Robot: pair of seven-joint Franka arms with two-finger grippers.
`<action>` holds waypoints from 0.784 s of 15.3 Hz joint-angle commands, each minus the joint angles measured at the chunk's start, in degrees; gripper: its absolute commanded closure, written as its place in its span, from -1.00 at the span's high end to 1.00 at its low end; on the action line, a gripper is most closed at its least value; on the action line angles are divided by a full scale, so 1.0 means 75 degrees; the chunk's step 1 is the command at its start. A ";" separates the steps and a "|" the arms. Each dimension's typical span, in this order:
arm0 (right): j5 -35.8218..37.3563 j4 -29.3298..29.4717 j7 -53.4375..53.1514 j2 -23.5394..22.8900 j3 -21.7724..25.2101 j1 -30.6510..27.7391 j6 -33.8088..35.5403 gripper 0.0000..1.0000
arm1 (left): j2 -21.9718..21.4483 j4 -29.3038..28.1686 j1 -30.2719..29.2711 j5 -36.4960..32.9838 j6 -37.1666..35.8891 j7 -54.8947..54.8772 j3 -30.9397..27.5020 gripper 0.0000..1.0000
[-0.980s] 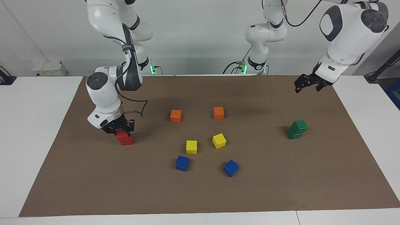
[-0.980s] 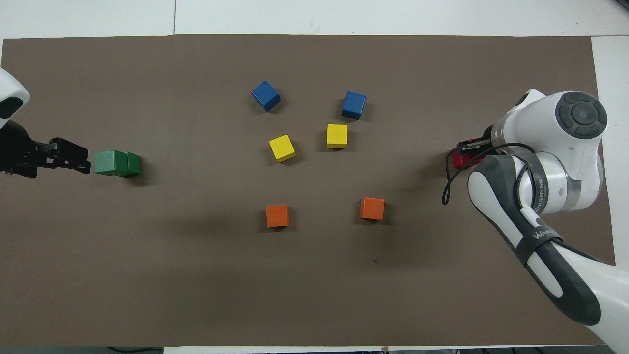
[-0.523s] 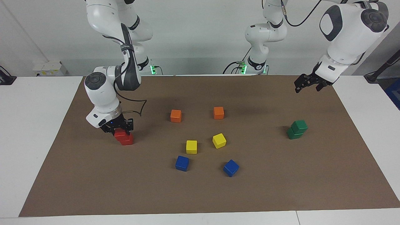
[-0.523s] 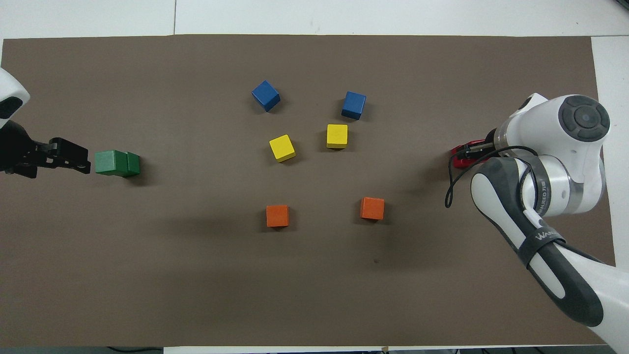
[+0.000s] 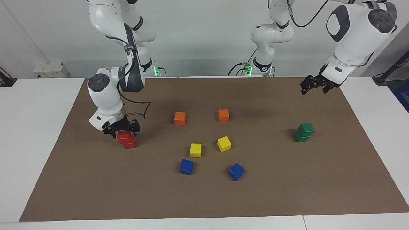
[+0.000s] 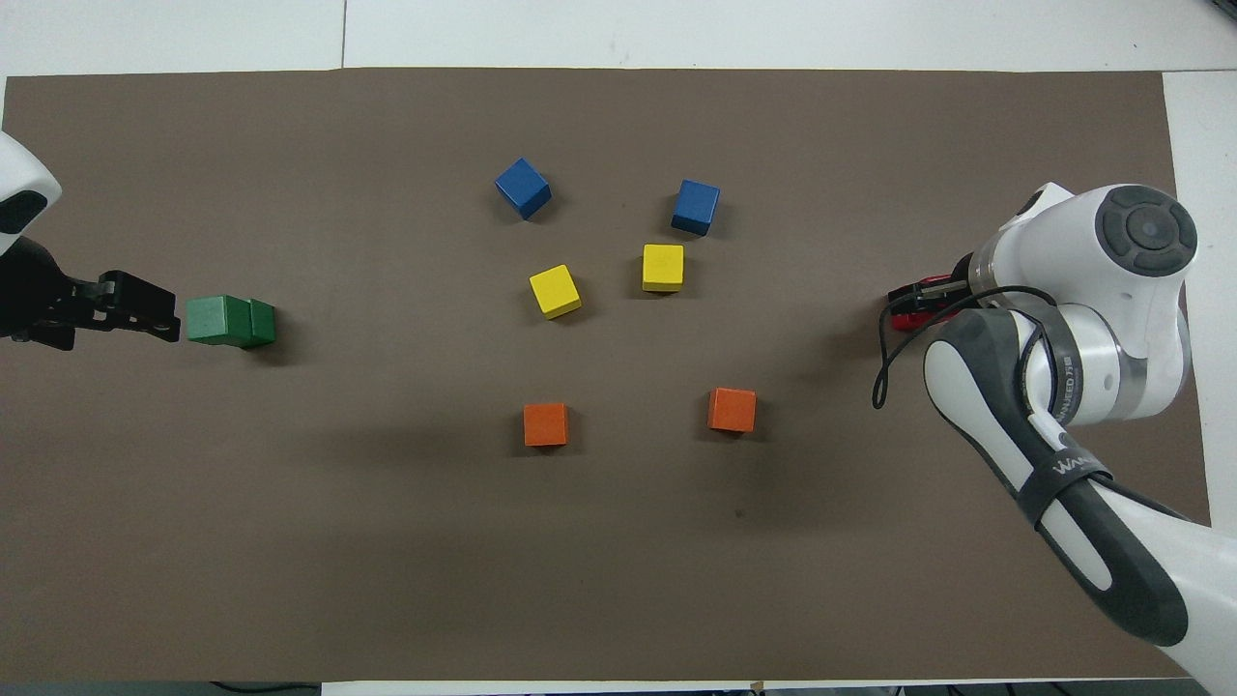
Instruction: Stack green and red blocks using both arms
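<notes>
Matte red cubes (image 5: 127, 139) stand stacked upright, slightly twisted, on brown paper (image 5: 204, 198) at the right arm's end of the tabletop. Right end effector (image 5: 121, 129), fingers spread, straddles the top cube, partly hiding it overhead. Green cube stack (image 5: 304, 132) stands under the raised, open left end effector (image 5: 314, 85).

You get even, bright light from above in both views. Each cube throws only a short soft shadow on the mat (image 5: 204, 198), and broad faint shadows of the arms lie across it near the orange cubes (image 5: 180, 118). No glare shows on the matte brown surface; the white arm shells (image 6: 1092, 319) carry mild highlights. Both views are sharp from edge to edge, with no motion blur. The mat's long edge bows slightly in the overhead view.
</notes>
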State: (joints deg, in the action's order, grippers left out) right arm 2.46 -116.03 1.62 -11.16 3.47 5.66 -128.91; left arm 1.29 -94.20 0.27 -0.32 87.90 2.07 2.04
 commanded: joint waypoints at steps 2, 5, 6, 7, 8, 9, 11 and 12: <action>0.0035 0.0808 -0.0099 0.0233 -0.0064 -0.0040 0.1236 1.00 | -0.0219 -0.0214 0.0116 0.0007 0.0034 0.0029 -0.0108 1.00; 0.0035 0.1989 -0.0110 0.0292 -0.0064 -0.0040 0.2594 1.00 | -0.0231 -0.0202 0.0081 0.0019 0.0372 0.0053 -0.0120 1.00; 0.0023 0.2365 -0.0099 0.0327 -0.0076 -0.0040 0.2981 1.00 | -0.0219 -0.0202 0.0081 0.0019 0.0629 0.0041 -0.0120 1.00; 0.0012 0.2659 -0.0122 0.0455 -0.0076 -0.0040 0.3356 1.00 | -0.0184 -0.0191 0.0081 0.0019 0.0864 0.0053 -0.0120 1.00; 0.0000 0.2801 -0.0145 0.0584 -0.0076 -0.0040 0.3581 1.00 | -0.0184 -0.0179 0.0104 0.0019 0.0936 0.0064 -0.0120 1.00; 0.0000 0.2825 -0.0157 0.0725 -0.0087 -0.0028 0.3618 1.00 | -0.0196 -0.0179 0.0105 0.0019 0.0867 0.0053 -0.0120 1.00; -0.0117 0.2837 -0.0157 0.0982 -0.0123 -0.0063 0.3758 1.00 | -0.0231 -0.0214 0.0116 0.0007 0.0819 0.0041 -0.0120 1.00; -0.0129 0.2849 -0.0146 0.1111 -0.0123 -0.0121 0.3944 1.00 | -0.0231 -0.0226 0.0116 0.0007 0.0807 0.0041 -0.0120 1.00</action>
State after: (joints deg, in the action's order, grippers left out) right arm 2.28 -94.77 1.59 -4.41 3.13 5.66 -101.42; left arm 1.18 -94.17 0.29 -0.32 93.10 2.10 1.83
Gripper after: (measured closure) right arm 0.000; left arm 0.000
